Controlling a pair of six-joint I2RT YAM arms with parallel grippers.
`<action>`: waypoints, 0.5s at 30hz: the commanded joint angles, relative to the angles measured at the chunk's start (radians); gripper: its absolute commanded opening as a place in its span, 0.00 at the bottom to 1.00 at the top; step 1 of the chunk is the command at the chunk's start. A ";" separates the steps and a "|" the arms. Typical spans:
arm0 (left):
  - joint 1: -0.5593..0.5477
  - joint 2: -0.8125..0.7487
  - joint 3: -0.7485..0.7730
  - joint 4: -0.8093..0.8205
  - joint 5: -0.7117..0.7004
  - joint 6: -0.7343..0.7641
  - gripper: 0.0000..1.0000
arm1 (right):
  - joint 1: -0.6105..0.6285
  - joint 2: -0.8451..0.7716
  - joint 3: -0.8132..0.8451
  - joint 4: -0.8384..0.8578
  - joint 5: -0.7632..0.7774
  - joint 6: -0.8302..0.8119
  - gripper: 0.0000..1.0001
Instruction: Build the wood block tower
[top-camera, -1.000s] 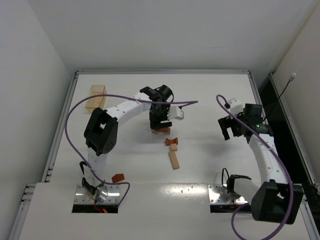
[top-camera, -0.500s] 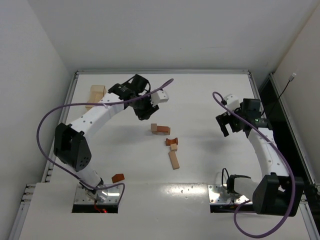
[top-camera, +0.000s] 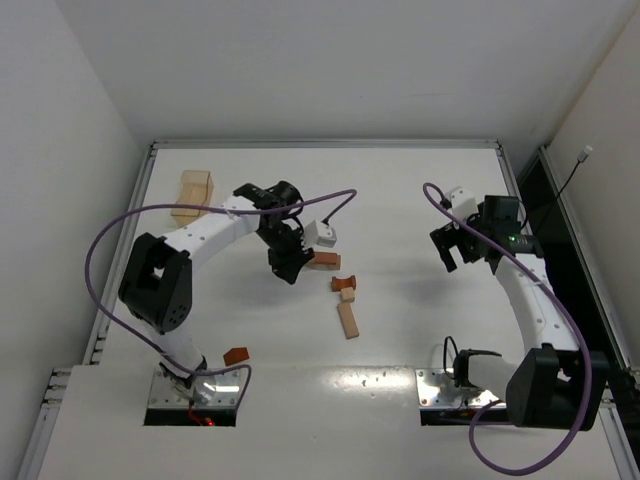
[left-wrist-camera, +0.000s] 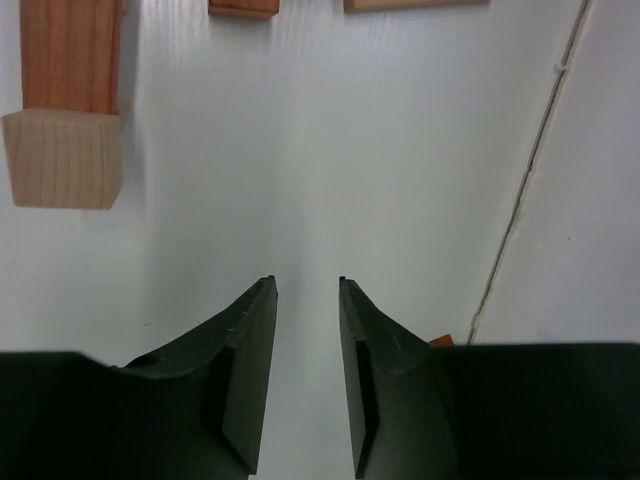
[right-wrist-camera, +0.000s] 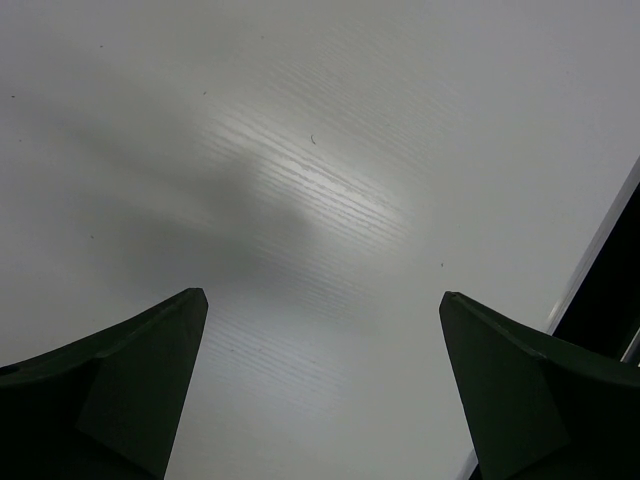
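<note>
My left fingers (left-wrist-camera: 245, 370) stand nearly together. Only a narrow strip of white table (left-wrist-camera: 420, 200) shows between them, and nothing is clamped there. My left gripper (top-camera: 287, 268) hovers beyond the tan bar (top-camera: 347, 320) and to its left.

The blocks lie loose on the table, none stacked, and the tan bar lies flat near the middle. Just past its far end sits a small tan cube (top-camera: 348, 296), and just past that a small red-brown piece (top-camera: 345, 284). From above I cannot tell whether these touch. Farther beyond the tan bar and a little left lies a red-brown bar (left-wrist-camera: 70, 50) with a second cube, the end cube (left-wrist-camera: 62, 158), set against one end. My left gripper is just beside this pair, on its left, and apart from it. Well to the left of the tan bar, and nearer my bases, lies a lone red piece (top-camera: 236, 355). Much farther left of the tan bar and beyond it, by the table's edge, rests a pale wood piece (top-camera: 192, 193).

My right gripper (top-camera: 458, 262) hovers well to the right of the tan bar and beyond it. My right fingers (right-wrist-camera: 130, 390) are spread wide apart over bare table, with nothing between them.
</note>
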 joint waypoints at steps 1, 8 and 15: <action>-0.005 0.066 0.058 -0.023 0.028 0.134 0.30 | 0.005 -0.006 0.040 0.030 -0.005 -0.011 1.00; -0.015 0.166 0.137 -0.032 0.006 0.223 0.46 | -0.004 -0.015 0.040 0.030 0.004 -0.002 1.00; -0.015 0.188 0.157 -0.023 -0.003 0.252 0.52 | -0.004 -0.034 0.022 0.021 0.014 -0.002 1.00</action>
